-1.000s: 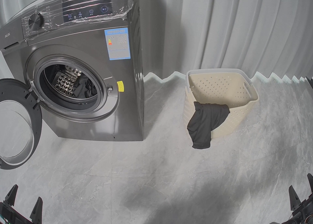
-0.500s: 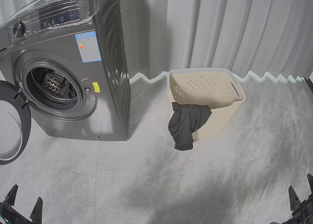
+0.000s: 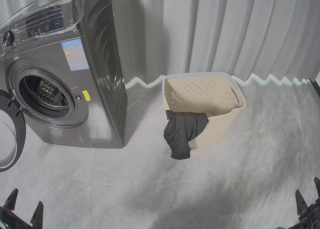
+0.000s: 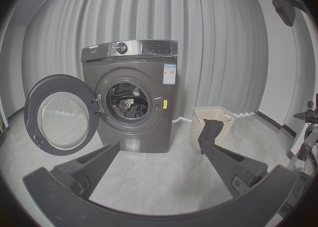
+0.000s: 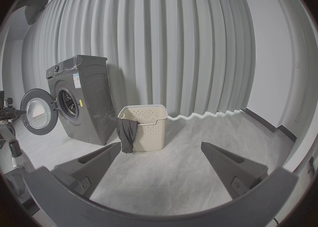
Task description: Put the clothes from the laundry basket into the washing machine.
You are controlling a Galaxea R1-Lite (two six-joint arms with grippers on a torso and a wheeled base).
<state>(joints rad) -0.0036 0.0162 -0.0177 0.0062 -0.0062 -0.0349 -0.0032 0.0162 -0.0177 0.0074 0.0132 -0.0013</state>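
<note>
Dark garment (image 3: 181, 133) hangs lengthwise down the laundry basket's (image 3: 200, 74) near rim, well ahead of the left gripper (image 3: 27, 196) and, seemingly closer, the right gripper (image 3: 306, 185), both empty with fingers apart.

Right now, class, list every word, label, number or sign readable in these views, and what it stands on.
Blue-and-white label on the grey metal front-loading washing machine: print too small to read.
Small yellow sticker on its front: too small to read.
Film-wrapped control panel: lit symbols, no legible words.
Brand mark at its top corner: tiny, left unquoted.
Cream perforated plastic laundry basket, dark garment: no print.
</note>
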